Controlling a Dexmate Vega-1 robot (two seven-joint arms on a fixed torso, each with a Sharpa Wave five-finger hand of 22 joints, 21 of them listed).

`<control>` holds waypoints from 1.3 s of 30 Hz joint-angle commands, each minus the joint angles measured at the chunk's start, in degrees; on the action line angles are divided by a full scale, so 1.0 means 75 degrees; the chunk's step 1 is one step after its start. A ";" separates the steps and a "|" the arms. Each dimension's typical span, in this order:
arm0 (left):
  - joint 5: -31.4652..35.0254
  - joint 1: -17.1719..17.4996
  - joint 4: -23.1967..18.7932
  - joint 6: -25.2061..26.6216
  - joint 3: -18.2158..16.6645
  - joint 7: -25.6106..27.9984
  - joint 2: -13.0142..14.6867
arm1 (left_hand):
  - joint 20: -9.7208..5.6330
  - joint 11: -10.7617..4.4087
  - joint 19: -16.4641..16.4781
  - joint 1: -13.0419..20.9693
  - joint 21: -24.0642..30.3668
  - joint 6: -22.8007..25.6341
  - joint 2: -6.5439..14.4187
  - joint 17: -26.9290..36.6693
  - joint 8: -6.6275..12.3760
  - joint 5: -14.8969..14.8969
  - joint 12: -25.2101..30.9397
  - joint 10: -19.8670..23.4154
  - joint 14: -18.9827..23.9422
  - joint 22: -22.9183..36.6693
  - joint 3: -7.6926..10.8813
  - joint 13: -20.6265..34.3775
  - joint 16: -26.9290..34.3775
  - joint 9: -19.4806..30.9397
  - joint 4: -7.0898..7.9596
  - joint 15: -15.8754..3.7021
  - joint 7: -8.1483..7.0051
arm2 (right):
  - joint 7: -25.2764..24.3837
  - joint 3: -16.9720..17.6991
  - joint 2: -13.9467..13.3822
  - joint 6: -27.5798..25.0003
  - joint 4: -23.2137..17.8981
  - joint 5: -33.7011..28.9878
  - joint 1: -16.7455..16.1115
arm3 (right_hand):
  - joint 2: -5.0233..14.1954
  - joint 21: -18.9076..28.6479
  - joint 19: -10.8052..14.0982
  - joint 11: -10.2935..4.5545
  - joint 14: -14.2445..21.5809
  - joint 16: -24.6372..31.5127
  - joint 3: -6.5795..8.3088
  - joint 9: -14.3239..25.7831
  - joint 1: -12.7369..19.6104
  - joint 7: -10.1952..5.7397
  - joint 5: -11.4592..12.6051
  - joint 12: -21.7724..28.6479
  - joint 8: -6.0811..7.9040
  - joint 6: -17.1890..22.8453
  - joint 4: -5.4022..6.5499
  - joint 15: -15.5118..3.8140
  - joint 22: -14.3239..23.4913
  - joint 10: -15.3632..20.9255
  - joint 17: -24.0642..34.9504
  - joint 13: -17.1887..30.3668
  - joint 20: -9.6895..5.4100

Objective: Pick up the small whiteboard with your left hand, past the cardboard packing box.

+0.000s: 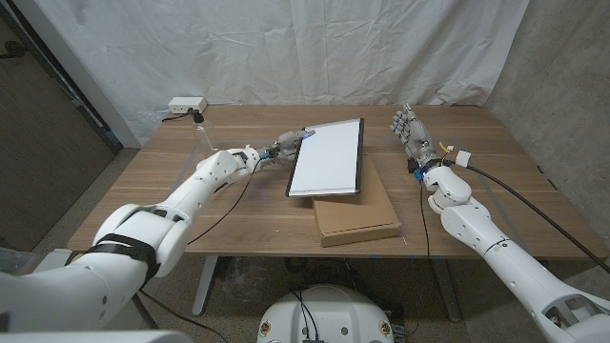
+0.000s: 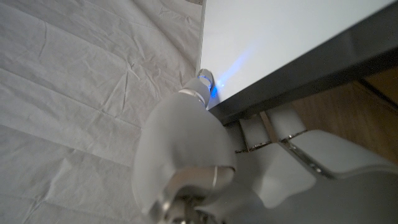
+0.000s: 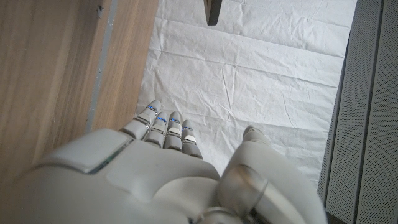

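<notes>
The small whiteboard point(image 1: 327, 157), white with a dark frame, sits mid-table, and its near end overlaps the flat cardboard packing box point(image 1: 355, 215). My left hand point(image 1: 286, 146) grips the board's far left corner. In the left wrist view the fingers point(image 2: 205, 93) clamp the dark frame beside the white face of the whiteboard point(image 2: 280, 37), where a blue light glows. I cannot tell whether the board's near edge touches the box. My right hand point(image 1: 411, 133) stands right of the board, apart from it, holding nothing. The right wrist view shows this right hand point(image 3: 168, 180) with its fingers stretched out.
A white power box point(image 1: 186, 104) with a cable sits at the table's point(image 1: 143, 205) back left corner. A white curtain hangs behind the table. Bare wood lies left of the box and along the right side.
</notes>
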 commanded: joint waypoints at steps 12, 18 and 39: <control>-0.0312 0.0212 -0.1112 0.0088 0.0071 0.0477 0.0421 | -0.0087 -0.0058 0.0115 0.0002 -0.0054 0.0091 -0.0010 0.0043 -0.0080 -0.0009 -0.0083 0.0014 0.0202 0.0023 0.0156 0.0025 -0.0070 0.0048 -0.0008 -0.0232 0.0144 | 0.0026 0.0040 -0.0051 -0.0072 0.0039 0.0037 0.0058 | 0.0089 -0.0007 0.0085 0.0012 0.0105 0.0013 0.0006 0.0015 0.0016 0.0021 -0.0026 -0.0006 -0.0013 0.0105 -0.0037 0.0006 0.0030 0.0038 0.0017 0.0024 -0.0027; -0.0387 0.0260 -0.1413 0.0098 0.0073 0.0594 0.0519 | -0.0102 -0.0068 0.0122 -0.0023 -0.0074 0.0196 -0.0018 0.0045 -0.0053 -0.0022 -0.0088 0.0064 0.0251 0.0027 0.0197 0.0026 -0.0068 0.0067 0.0000 -0.0230 0.0156 | 0.0070 0.0034 -0.0046 -0.0056 0.0076 0.0042 0.0089 | 0.0095 -0.0008 0.0089 0.0012 0.0107 0.0011 0.0007 0.0015 0.0016 0.0018 -0.0027 -0.0002 -0.0011 0.0116 -0.0040 0.0002 0.0030 0.0050 0.0017 0.0024 -0.0040; -0.0687 0.0434 -0.2365 0.0229 0.0040 0.1128 0.0888 | -0.0144 -0.0164 0.0145 -0.0112 -0.0124 0.0235 -0.0063 0.0044 -0.0081 -0.0067 -0.0129 0.0121 0.0261 0.0033 0.0285 0.0031 -0.0111 0.0111 0.0024 -0.0326 0.0146 | 0.0111 0.0019 -0.0059 -0.0085 0.0049 0.0058 0.0103 | 0.0117 0.0015 0.0184 0.0012 0.0198 0.0036 0.0012 0.0015 0.0031 0.0044 -0.0027 -0.0008 -0.0011 0.0132 -0.0062 -0.0036 0.0027 0.0051 0.0017 0.0025 -0.0080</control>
